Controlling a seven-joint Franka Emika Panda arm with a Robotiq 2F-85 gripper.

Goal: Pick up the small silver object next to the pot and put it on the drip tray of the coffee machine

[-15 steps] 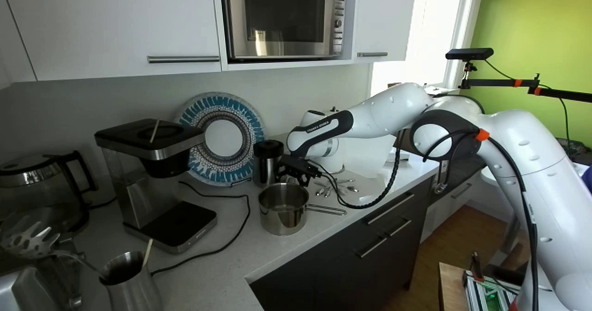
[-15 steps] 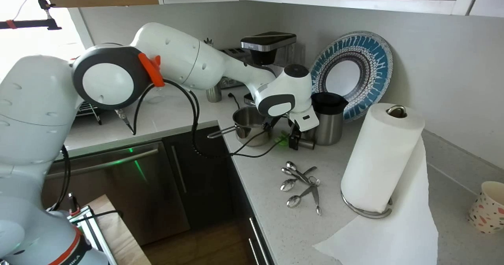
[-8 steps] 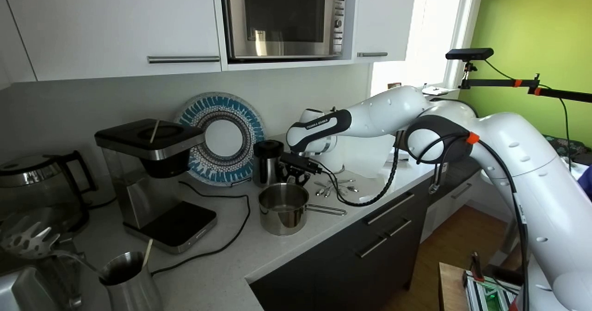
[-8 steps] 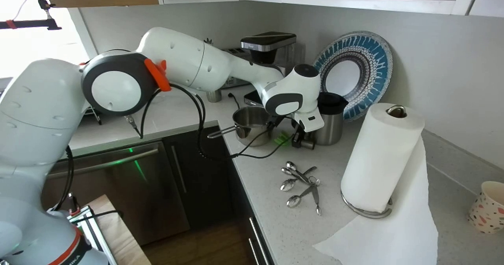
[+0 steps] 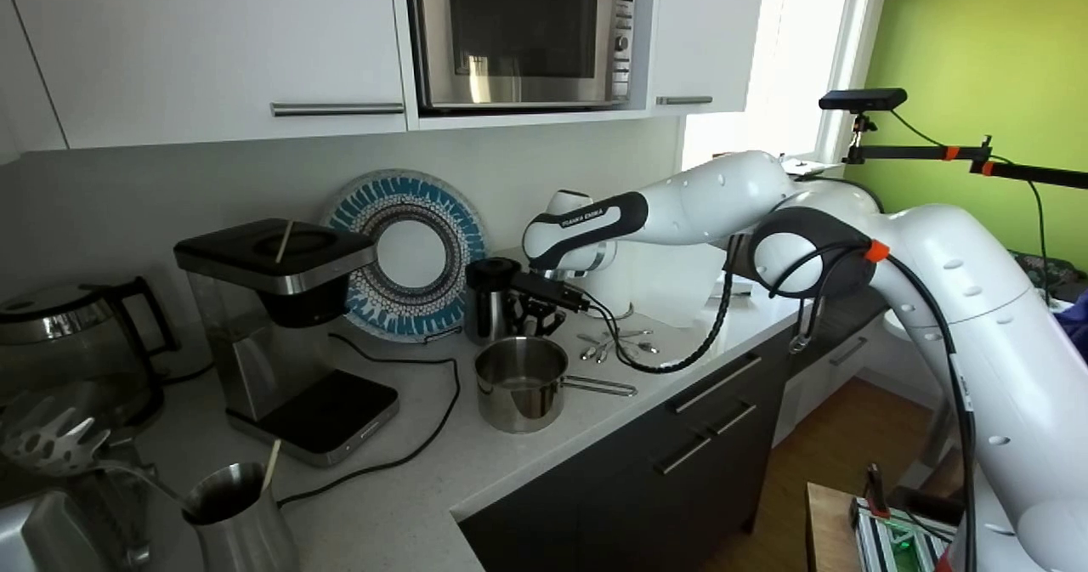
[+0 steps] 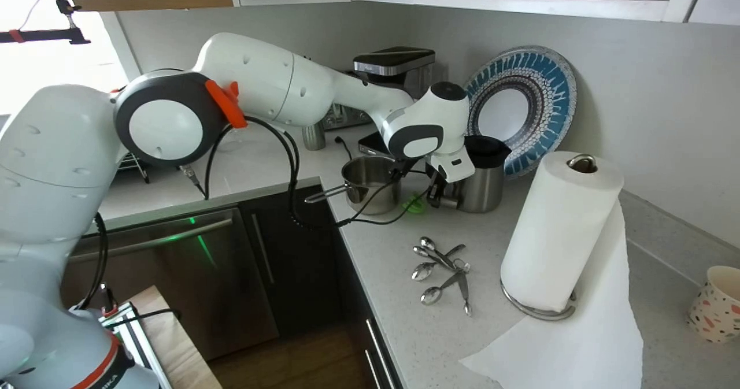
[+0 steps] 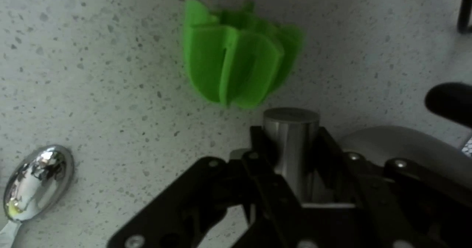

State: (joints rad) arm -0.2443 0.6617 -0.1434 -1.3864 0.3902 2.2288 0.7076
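The small silver object, a shiny metal cylinder [image 7: 291, 139], sits between the black fingers of my gripper [image 7: 290, 130] in the wrist view, both pads against its sides. An exterior view has the cylinder [image 6: 450, 202] poking out sideways from the gripper [image 6: 437, 193], close to the lidded jug. In an exterior view my gripper [image 5: 537, 319] hovers just behind the pot [image 5: 518, 398], whose handle points right, and the cylinder is hard to make out there. Farther left stands the coffee machine [image 5: 274, 255], its flat black drip tray [image 5: 330, 412] bare at the front.
A steel jug with black lid [image 6: 487, 184] stands right beside the gripper. A green plastic thing [image 7: 236, 60] and several spoons [image 6: 445, 270] lie nearby. A paper towel roll [image 6: 558, 233] is to the right. A black cable [image 5: 442, 415] runs between pot and machine.
The fingers have come together on the cylinder. My hand has shifted only slightly.
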